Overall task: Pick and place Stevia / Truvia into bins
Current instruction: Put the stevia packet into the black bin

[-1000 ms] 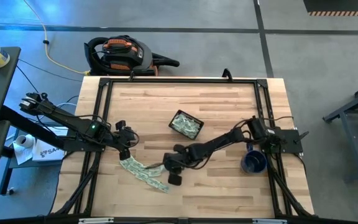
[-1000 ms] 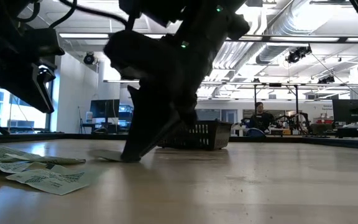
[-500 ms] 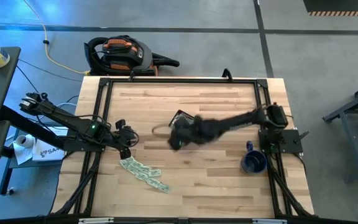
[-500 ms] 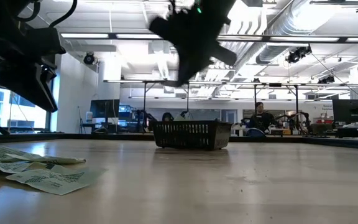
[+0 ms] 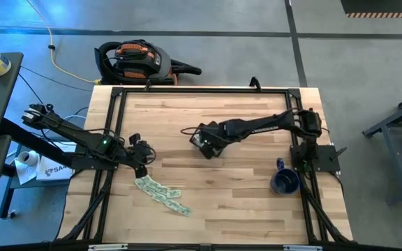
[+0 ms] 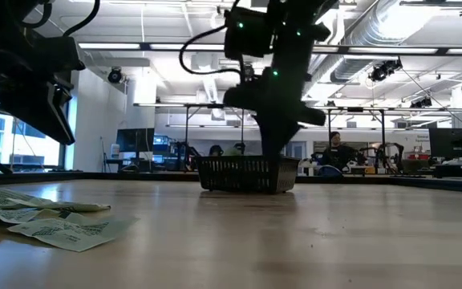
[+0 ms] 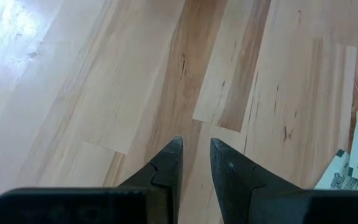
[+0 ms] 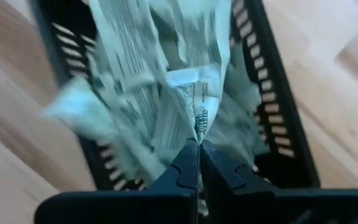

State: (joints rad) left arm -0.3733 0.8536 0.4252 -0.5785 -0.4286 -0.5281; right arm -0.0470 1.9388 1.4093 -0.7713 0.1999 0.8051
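Both arms are dark, near-black, built of slim tubular links joined by chunkier blocks. A small green light glows on the left arm (image 5: 104, 144), and more green lights dot the right arm (image 6: 275, 48) near its wrist. Thin black cables loop loosely off the right arm's upper links. The left gripper (image 7: 193, 163) ends in two matte black fingers, wedge-shaped and tapering to blunt tips. The right gripper (image 8: 196, 155) has the same dark, angular fingers.

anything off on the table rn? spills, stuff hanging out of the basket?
Nothing damaged. The loose sachets lie in a scattered, overlapping line near the front left of the table, unsorted. Over the basket, the right gripper pinches a sachet among the heaped ones. The left gripper hovers beside the loose sachets, open.
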